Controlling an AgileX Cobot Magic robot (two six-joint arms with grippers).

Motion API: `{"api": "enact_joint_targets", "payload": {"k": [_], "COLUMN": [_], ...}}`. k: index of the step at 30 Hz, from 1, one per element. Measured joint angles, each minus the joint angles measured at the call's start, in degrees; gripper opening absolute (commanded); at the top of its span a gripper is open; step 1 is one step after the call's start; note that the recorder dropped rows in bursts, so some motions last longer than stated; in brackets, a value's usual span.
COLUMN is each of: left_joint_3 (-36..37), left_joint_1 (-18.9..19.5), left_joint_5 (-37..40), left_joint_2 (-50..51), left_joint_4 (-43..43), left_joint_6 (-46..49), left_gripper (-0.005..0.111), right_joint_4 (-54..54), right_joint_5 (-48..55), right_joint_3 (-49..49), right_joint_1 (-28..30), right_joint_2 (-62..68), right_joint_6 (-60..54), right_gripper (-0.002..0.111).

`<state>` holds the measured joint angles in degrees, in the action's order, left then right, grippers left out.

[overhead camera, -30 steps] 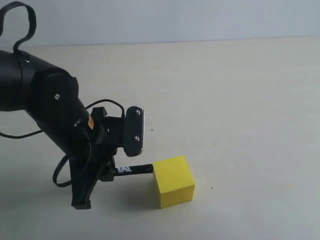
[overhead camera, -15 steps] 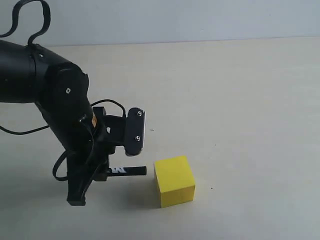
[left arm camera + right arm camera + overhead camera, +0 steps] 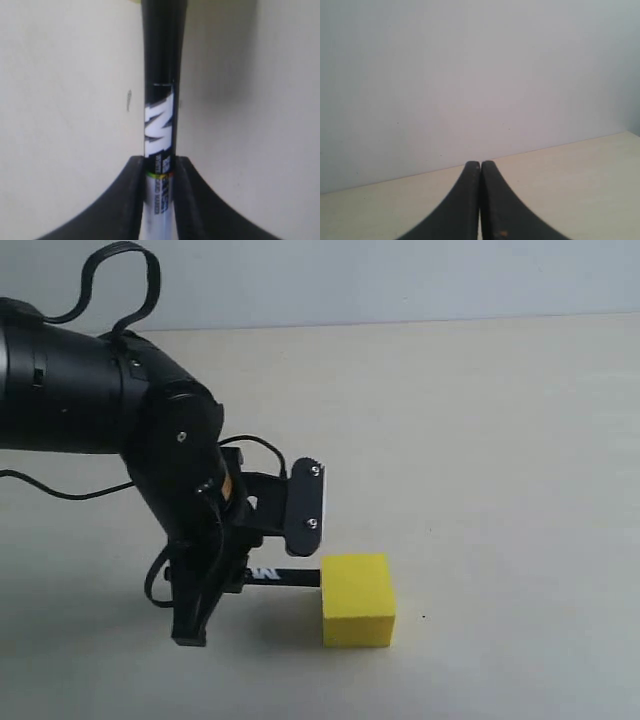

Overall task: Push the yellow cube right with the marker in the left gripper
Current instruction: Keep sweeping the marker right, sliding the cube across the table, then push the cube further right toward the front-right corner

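The left fingers (image 3: 120, 205) are squeezed tight on the marker (image 3: 288, 577). The marker sticks out past the fingers, lying flat, and its black end touches the side of the yellow cube (image 3: 357, 600). The cube sits on the tabletop (image 3: 500, 440). The right fingers (image 3: 467, 200) are pressed together with nothing between them. There is one marker and one cube.

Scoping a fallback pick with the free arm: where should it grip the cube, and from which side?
Come from above and pinch the cube across its near and far faces, by the exterior view. It is square-sided and sits flat; the marker tip meets its left face, so a left-right pinch would likely foul it.
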<state>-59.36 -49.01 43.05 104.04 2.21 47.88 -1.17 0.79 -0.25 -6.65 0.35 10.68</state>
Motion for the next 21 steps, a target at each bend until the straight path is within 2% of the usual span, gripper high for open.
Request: {"api": "enact_joint_targets", "payload": {"k": [2, 5, 13, 21], "left_joint_3": [-2.66, -4.94, -5.82, -5.82], "left_joint_1": [-2.64, -3.89, -1.25, -1.25], "left_joint_5": [-0.62, 0.07, 9.67, 9.61], "left_joint_2": [1.26, 2.27, 2.74, 2.74], "left_joint_4": [-1.22, -1.46, 2.09, 2.09], "left_joint_6": [0.01, 0.01, 0.01, 0.01], "left_gripper": [0.000, 0.000, 0.000, 0.000], "right_joint_4": [0.00, 0.00, 0.00, 0.00], "right_joint_5": [0.00, 0.00, 0.00, 0.00], "right_joint_3": [0.00, 0.00, 0.00, 0.00], "right_joint_1": [0.00, 0.00, 0.00, 0.00], "right_joint_2": [0.00, 0.00, 0.00, 0.00], "right_joint_6": [0.00, 0.00, 0.00, 0.00], "right_gripper": [0.000, 0.000, 0.000, 0.000]}}
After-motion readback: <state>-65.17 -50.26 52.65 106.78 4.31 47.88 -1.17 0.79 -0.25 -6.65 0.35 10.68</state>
